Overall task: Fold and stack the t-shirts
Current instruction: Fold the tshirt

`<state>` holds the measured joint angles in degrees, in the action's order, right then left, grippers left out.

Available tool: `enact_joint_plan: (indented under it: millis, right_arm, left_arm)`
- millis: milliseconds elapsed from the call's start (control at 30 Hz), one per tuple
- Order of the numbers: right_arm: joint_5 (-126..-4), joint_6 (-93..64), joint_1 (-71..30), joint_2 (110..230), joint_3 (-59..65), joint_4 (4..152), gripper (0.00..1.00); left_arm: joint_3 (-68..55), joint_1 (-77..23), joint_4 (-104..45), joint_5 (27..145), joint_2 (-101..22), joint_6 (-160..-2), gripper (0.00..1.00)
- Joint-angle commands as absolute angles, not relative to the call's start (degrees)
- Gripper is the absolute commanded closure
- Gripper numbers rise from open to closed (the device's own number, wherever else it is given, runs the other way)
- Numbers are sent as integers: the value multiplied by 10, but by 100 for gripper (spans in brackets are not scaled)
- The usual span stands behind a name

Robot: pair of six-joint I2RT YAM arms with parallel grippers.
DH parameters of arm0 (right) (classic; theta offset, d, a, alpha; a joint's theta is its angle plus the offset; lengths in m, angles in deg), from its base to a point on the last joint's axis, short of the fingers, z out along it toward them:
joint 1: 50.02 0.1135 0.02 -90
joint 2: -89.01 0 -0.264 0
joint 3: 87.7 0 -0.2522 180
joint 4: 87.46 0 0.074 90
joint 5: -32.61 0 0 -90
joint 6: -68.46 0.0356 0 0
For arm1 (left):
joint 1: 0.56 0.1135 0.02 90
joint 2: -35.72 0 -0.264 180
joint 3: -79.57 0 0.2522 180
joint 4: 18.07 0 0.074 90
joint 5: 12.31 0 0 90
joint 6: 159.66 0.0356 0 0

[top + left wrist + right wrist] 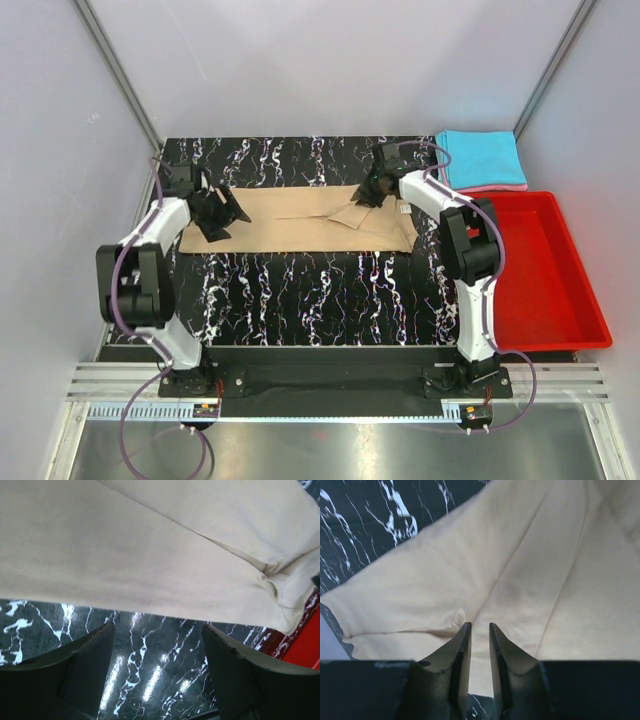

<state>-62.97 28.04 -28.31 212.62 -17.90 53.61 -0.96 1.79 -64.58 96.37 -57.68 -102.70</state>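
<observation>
A: Long tan cloth t-shirt [310, 220], already doubled lengthwise into a strip. Lying where?

B: Flat across the far half of the black, white-veined marble-look desk [300, 290], stretched between the two arms. Folded bright cyan cloth t-shirt [480, 158] stacked on a folded pink one [495, 187] at the far right corner, just behind the red plastic bin [540, 280].

A: Left pincer [157, 630]?

B: Released, fingers spread wide, above the strip at the left end. Holding nothing.

A: And the right pincer [479, 627]?

B: Down on the right end, fingers set nearly together with only a thin slit between. Small pucker of cloth at the tips. Nipping fabric or merely touching: cannot tell.

A: Handling?

B: Probably light, thin and limp. Bound to sag and crease, unlikely to slide much on itself, nothing to break. Best taken at the two corners of one end, pinching through all layers at once to keep the fold together. Worth lifting only a little and carrying across evenly, to avoid spilling the loose sleeve layer.
</observation>
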Motion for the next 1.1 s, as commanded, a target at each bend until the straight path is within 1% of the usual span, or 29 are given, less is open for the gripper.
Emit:
enact_joint_plan:
  millis: [0, 33, 67, 133, 233, 300, 467, 533, 667, 767, 933, 1067]
  right_arm:
    - [-648, 238, -319, 2109, -181, 598, 74]
    - [-664, 234, -332, 2112, -182, 607, 79]
    - [-670, 226, -338, 2114, -182, 622, 89]
    - [-698, 219, -357, 2127, -190, 632, 100]
    - [-722, 206, -374, 2152, -209, 634, 100]
    - [-747, 196, -382, 2176, -223, 635, 100]
    - [-796, 170, -403, 2208, -240, 645, 100]
    - [-784, 164, -407, 2215, -244, 630, 100]
    - [-779, 158, -425, 2213, -220, 657, 100]
    - [-786, 142, -433, 2223, -231, 655, 100]
    - [-802, 114, -434, 2244, -284, 615, 100]
    - [-782, 95, -434, 2239, -328, 552, 100]
  left_arm:
    - [-56, 17, -642, 956, -644, -1029, 24]
    - [-66, 18, -657, 943, -658, -1027, 24]
    - [-84, 22, -665, 918, -681, -1025, 24]
    - [-101, 27, -680, 904, -699, -1029, 24]
    - [-114, 35, -679, 892, -714, -1036, 24]
    - [-128, 38, -693, 863, -724, -1040, 24]
    - [-123, 38, -693, 839, -733, -1043, 24]
    - [-122, 40, -694, 826, -735, -1043, 24]
    - [-115, 44, -700, 782, -742, -1048, 24]
    - [-115, 46, -701, 760, -748, -1051, 24]
    - [-120, 46, -713, 735, -746, -1058, 23]
    - [-164, 46, -749, 731, -729, -1068, 23]
